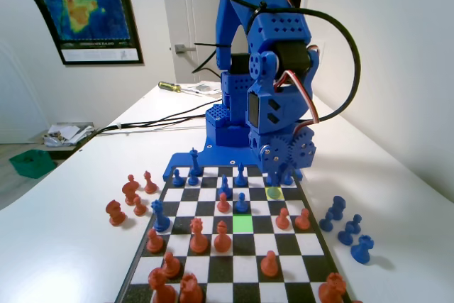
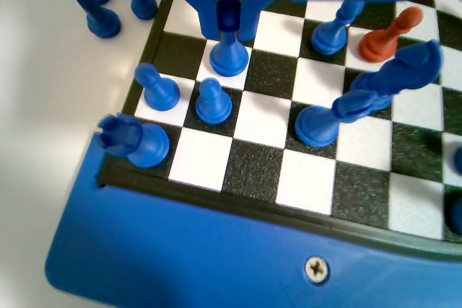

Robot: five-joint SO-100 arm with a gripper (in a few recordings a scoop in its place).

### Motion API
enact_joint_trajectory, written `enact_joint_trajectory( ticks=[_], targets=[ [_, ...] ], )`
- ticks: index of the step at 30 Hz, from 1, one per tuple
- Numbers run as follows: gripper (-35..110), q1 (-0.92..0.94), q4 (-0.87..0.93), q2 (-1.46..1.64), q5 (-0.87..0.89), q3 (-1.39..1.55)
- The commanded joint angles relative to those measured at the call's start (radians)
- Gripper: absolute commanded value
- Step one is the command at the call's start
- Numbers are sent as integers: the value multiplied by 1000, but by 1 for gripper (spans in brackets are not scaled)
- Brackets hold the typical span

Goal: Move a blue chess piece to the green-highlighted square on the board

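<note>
In the fixed view your green-highlighted square (image 1: 243, 223) sits mid-board (image 1: 213, 274), unoccupied. Farther off, over the yellow square, your gripper (image 2: 229, 16) is down with both jaws closed around the head of the blue chess piece (image 2: 229, 52), whose base rests on a white square

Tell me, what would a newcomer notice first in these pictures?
In the wrist view, the gripper has its fingers closed around the head of a blue chess piece near the board's corner. In the fixed view, the green-highlighted square glows mid-board, with orange pieces around it.
</note>
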Motion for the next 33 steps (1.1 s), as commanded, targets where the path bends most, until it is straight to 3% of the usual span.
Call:
enact_joint_trajectory(
  ticks=[1,12,22,33],
  targets=[
    [1,23,87,66,-21,-91],
    [1,160,222,48,-32,-288],
    [1,301,184,-124,-69,-390],
    [1,290,133,-158,-77,-370]
  ],
)
